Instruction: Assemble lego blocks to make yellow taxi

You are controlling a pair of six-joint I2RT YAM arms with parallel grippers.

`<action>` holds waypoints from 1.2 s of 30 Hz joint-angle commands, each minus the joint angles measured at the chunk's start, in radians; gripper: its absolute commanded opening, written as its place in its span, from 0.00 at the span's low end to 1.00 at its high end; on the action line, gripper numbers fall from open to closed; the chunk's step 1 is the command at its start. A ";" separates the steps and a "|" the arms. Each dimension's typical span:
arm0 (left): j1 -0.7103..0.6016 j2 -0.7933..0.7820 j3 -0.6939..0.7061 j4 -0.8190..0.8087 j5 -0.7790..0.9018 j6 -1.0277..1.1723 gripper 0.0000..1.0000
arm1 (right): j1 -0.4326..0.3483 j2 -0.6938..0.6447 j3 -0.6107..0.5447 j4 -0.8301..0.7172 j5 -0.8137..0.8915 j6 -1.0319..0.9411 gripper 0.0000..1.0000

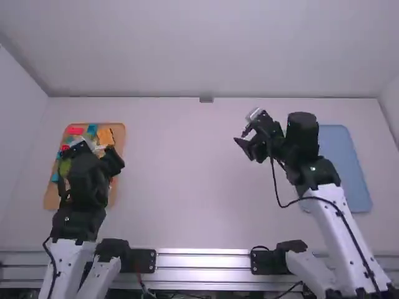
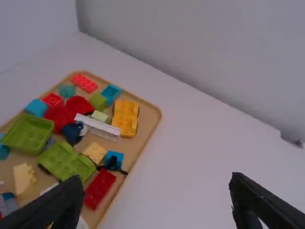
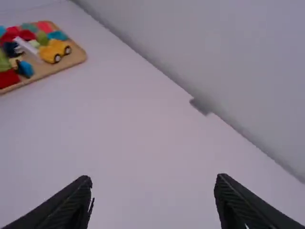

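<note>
My left gripper [image 1: 93, 152] hangs over the wooden tray [image 1: 118, 132] of blocks at the table's left; in the left wrist view the left gripper [image 2: 155, 202] is open with nothing between its fingers. In that tray [image 2: 155, 114] lie a yellow car base [image 2: 125, 117], a white bar [image 2: 97, 126], green pieces [image 2: 66, 160] and a red block [image 2: 99, 188]. The yellow piece [image 3: 55, 50] shows wheels in the right wrist view. Right of the table's middle is my right gripper [image 1: 244, 139]; in its wrist view the right gripper [image 3: 152, 202] stands open and holds nothing.
A blue tray [image 1: 349, 165] lies at the table's right, partly behind the right arm. Bare white table [image 1: 181, 174] stretches between the two trays. The wall rises along the table's far edge, with a small grey block [image 1: 206, 99] at its foot.
</note>
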 commanded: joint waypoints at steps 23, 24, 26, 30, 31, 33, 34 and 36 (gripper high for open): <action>0.349 0.560 0.604 -0.673 0.014 -0.291 0.99 | 0.114 0.469 0.460 -0.192 -0.541 -0.380 0.96; 0.369 0.578 0.621 -0.670 0.046 -0.262 1.00 | 0.119 0.478 0.468 -0.194 -0.531 -0.386 0.97; 0.397 0.608 0.660 -0.669 0.105 -0.187 0.99 | 0.132 0.493 0.482 -0.196 -0.516 -0.411 0.98; 0.409 0.640 0.725 -0.682 0.145 -0.066 0.99 | 0.160 0.509 0.497 -0.193 -0.487 -0.434 0.99; 0.408 0.642 0.731 -0.685 0.118 -0.067 0.99 | 0.165 0.510 0.498 -0.188 -0.477 -0.431 0.99; 0.412 0.646 0.732 -0.670 0.039 -0.120 0.99 | 0.173 0.510 0.498 -0.183 -0.455 -0.430 0.99; 0.421 0.649 0.732 -0.660 0.011 -0.153 0.99 | 0.177 0.510 0.498 -0.183 -0.447 -0.434 0.99; 0.450 0.659 0.735 -0.645 0.033 -0.131 0.99 | 0.185 0.510 0.499 -0.183 -0.440 -0.446 0.99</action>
